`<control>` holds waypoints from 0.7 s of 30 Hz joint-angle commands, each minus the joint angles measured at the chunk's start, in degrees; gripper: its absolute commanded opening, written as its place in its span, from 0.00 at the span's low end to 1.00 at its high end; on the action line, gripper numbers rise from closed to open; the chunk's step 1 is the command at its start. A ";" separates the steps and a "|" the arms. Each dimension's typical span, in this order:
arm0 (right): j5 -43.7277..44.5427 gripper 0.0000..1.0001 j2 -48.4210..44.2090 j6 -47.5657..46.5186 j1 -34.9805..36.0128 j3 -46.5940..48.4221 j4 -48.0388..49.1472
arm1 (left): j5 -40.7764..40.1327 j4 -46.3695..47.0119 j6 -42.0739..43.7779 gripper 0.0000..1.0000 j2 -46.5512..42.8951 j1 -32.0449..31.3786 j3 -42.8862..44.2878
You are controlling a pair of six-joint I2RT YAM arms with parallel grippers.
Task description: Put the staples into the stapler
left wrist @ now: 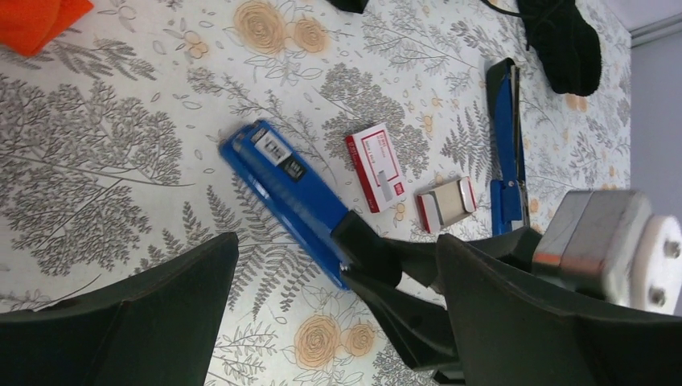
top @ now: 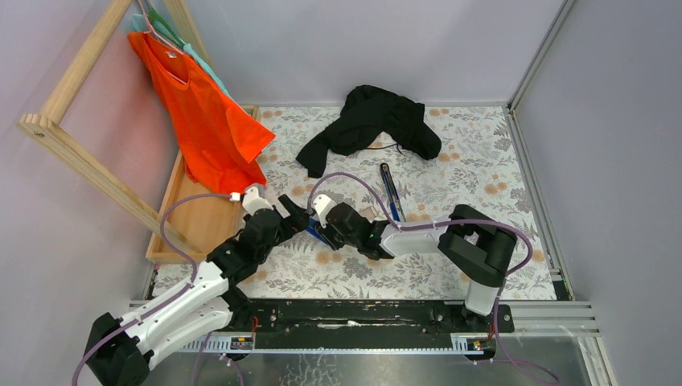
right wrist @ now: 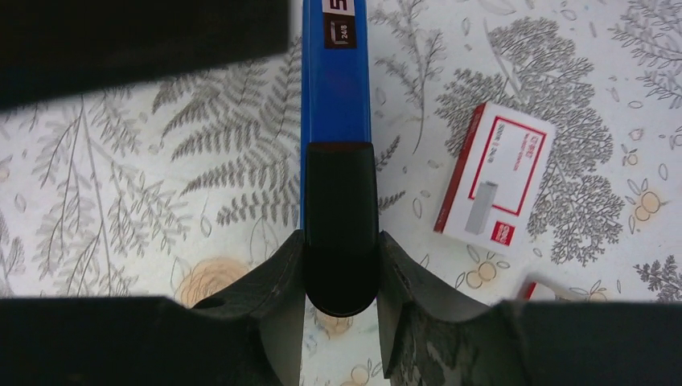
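A blue stapler (left wrist: 289, 193) lies flat on the flowered table cover, its labelled end pointing away from my right gripper (right wrist: 340, 265). That gripper is shut on the stapler's black rear end (right wrist: 340, 225), with a finger pressed on each side. The staples' white-and-red box (left wrist: 375, 166) lies just beside the stapler, also visible in the right wrist view as the box (right wrist: 495, 178). Their small grey tray (left wrist: 446, 205) rests next to the box. My left gripper (left wrist: 338, 265) hangs open above the stapler's labelled end, holding nothing.
A second long blue-and-black stapler (top: 391, 193) lies opened out behind the right arm. A black garment (top: 370, 121) is heaped at the back. An orange shirt (top: 205, 121) hangs from a wooden rack (top: 80, 153) above a wooden tray (top: 201, 221) on the left.
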 commanded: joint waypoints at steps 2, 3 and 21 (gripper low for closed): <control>8.54 0.16 4.99 4.72 0.01 7.04 -0.82 | -3.70 -5.08 -2.22 1.00 -0.96 0.66 2.71; 9.15 0.16 6.08 4.99 0.01 8.32 0.05 | -4.14 -5.94 -2.49 1.00 -1.07 0.72 3.05; 14.59 0.65 -5.49 7.42 -1.09 7.13 -6.44 | -4.90 -9.73 -3.63 1.00 -4.90 0.82 7.07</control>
